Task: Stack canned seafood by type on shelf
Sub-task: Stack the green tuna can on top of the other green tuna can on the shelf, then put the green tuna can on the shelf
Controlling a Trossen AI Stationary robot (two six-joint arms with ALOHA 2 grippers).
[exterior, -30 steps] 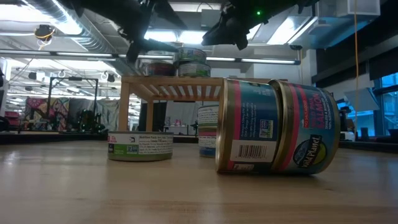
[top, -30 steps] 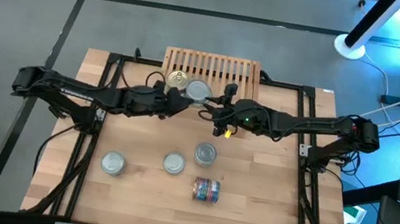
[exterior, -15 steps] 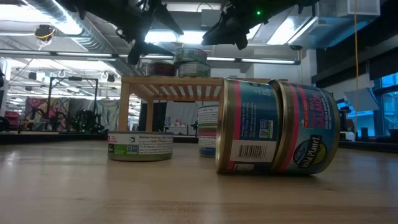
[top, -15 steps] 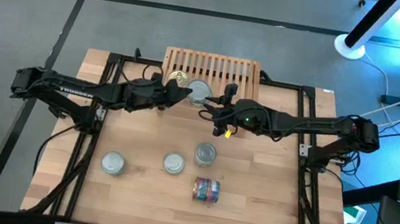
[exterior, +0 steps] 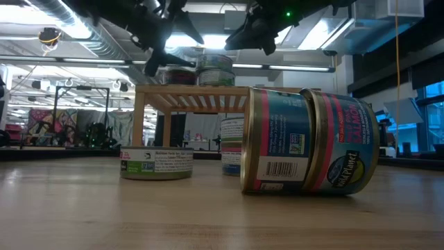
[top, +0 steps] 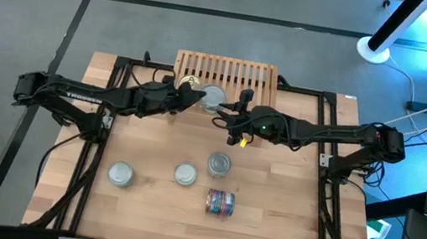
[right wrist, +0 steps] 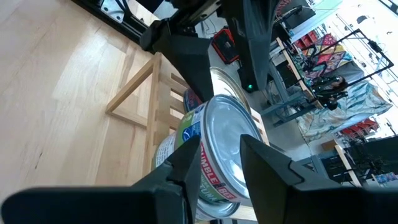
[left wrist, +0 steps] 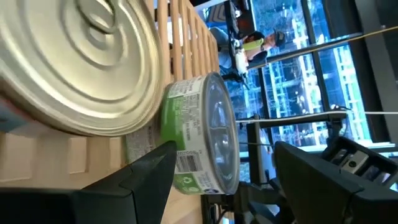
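Note:
The light-wood shelf [top: 237, 74] stands at the table's far edge. On its slats sit a gold-lidded tin [top: 189, 83] and, beside it, a silver-lidded tin [top: 213, 97] with a green label [left wrist: 186, 140], resting on another tin [exterior: 217, 78]. My left gripper [top: 193, 97] hovers open by these tins, its fingers [left wrist: 143, 171] standing either side of the green tin's image. My right gripper [top: 225, 114] hangs level on the stack's other side, fingers [right wrist: 267, 163] apart, holding nothing. Several more tins lie on the table.
On the table nearer the front stand three silver-lidded tins [top: 120, 175], [top: 185, 174], [top: 219, 164]. A stack of blue-red labelled tins [top: 221, 203] lies on its side. The black frame rails [top: 97, 161] run along both table sides.
My left gripper has swung toward the table's far edge, closer to the gold-lidded tin on the shelf, and has stayed open. The tins have not moved.

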